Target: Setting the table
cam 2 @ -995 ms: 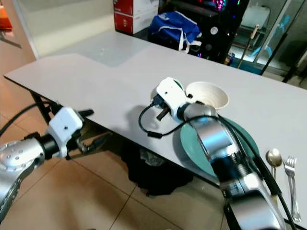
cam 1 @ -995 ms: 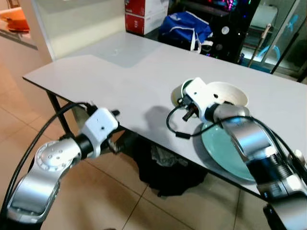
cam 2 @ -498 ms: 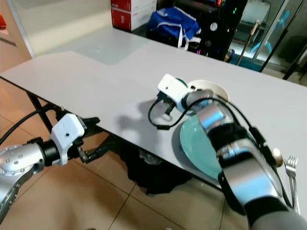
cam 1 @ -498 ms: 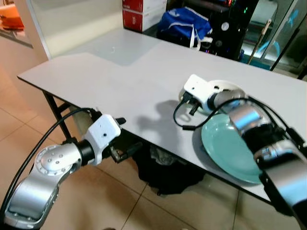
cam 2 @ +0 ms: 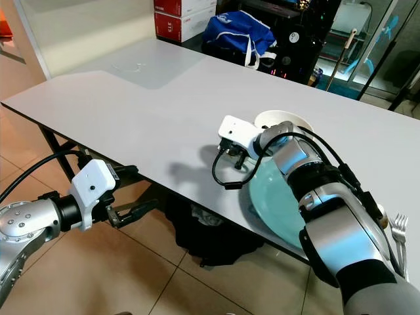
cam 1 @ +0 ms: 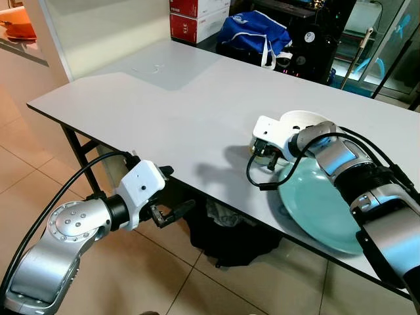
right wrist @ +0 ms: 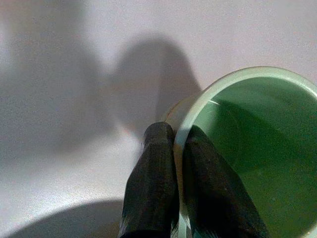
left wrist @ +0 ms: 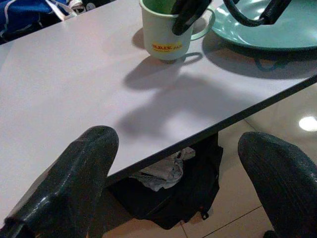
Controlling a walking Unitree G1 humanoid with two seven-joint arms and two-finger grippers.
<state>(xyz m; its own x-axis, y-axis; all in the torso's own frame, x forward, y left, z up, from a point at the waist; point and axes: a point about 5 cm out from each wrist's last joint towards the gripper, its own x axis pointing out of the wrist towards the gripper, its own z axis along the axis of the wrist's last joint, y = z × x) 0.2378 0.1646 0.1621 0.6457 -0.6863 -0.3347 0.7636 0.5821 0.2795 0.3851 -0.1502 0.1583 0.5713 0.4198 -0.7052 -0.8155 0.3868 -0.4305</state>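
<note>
Reaching across the pale grey desk (cam 1: 164, 98), the right claw (cam 1: 264, 155) sits low at the rim of a pale green ceramic mug with a yellow label (left wrist: 167, 30), seen from the left eye. Its white wrist housing hides the mug, which stands at about nine o'clock of the round teal plate (cam 1: 321, 210), just beside its edge. A cream bowl (cam 1: 303, 122) lies at twelve o'clock of the plate. That grouping reads as one place setting, the mug probably set at the plate's side.

From the right eye, a metal fork (cam 2: 398, 231) lies at three o'clock of the plate. The left claw (cam 2: 131, 211) hangs just beyond the desk edge over the tiled floor (cam 2: 131, 275), seemingly parked out of the way.

Along the left wrist, its two black fingers (left wrist: 74, 173) stand wide apart with nothing between them. Beyond, the mug stands upright on the desk, a black finger dipping into its mouth, the plate just beside it.

Along the right wrist, the two fingers (right wrist: 153, 188) are closed on the mug wall, one inside and one outside. A rim pinch like this suits carrying an upright mug; I judge it placed but not yet released.
</note>
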